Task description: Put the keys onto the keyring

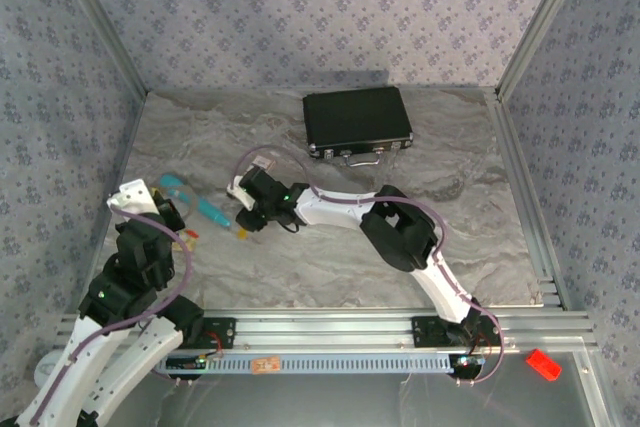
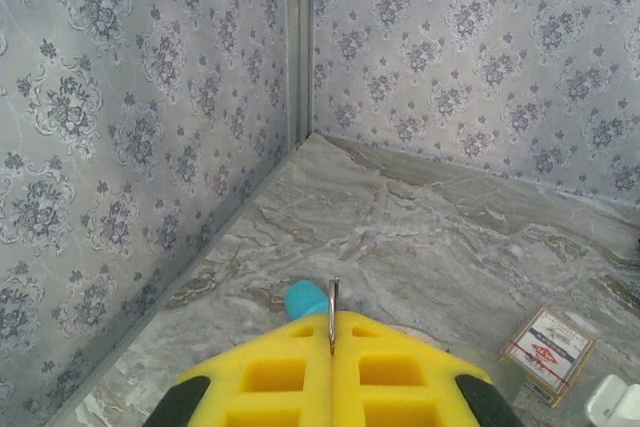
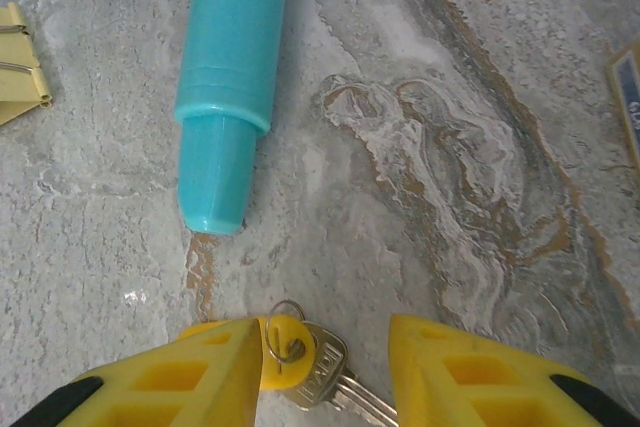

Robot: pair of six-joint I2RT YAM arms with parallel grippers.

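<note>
Wrist view, L arm: left gripper [image 2: 333, 323] is closed, yellow fingers [image 2: 270, 372] pressed together at bottom centre of the frame. A thin silvery wire stands upright, pinched in the seam. It is prob. the keyring [image 2: 333, 299], though too little of it shows to be sure. Just behind the fingertips is the rounded end of a teal stick [image 2: 305, 299]. A small card pack [image 2: 547, 343] lies on the marble table [image 2: 420, 237] at lower right.

Wrist view, R arm: right gripper [image 3: 325, 329] is open, fingers apart at the bottom edge, gripping nothing. The keys [image 3: 320, 375] lie on the table in the gap at bottom centre. The yellow head with a small wire loop through it sits against the finger on the left of the frame, well clear of the one on the right. The teal stick runs down from top centre-left, blunt end pointing at the keys but apart from them. A yellow binder clip [image 3: 20, 65] is at the left edge, upper part.

Top view: R arm reaches from lower right across to centre-left, with its gripper beside the teal stick. L arm is bent at lower left, close to the same spot. A black case [image 1: 357, 122] sits upper centre, near the back wall, and a small red item [image 1: 543, 364] is at lower right, off the marble.
</note>
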